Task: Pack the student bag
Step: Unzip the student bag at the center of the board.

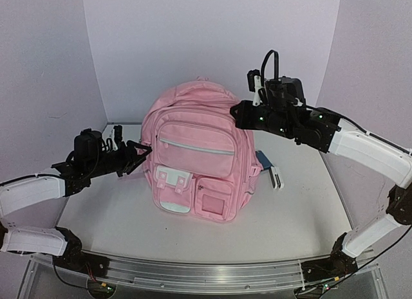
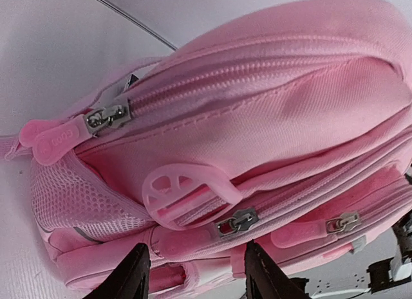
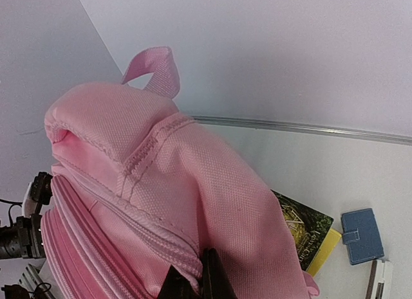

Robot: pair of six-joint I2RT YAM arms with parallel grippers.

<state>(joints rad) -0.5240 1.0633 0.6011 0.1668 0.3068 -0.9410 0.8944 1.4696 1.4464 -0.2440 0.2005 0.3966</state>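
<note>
Your large pink fabric backpack stands upright mid-table, between both arms. Your left gripper sits at its left side, fingers spread. Your right gripper is pressed together against the backpack's upper right seam; you cannot tell whether it pinches fabric.

Left arm extended low and level, jaws parted; right arm raised, elbow high, wrist reaching inward, jaws closed together.
</note>
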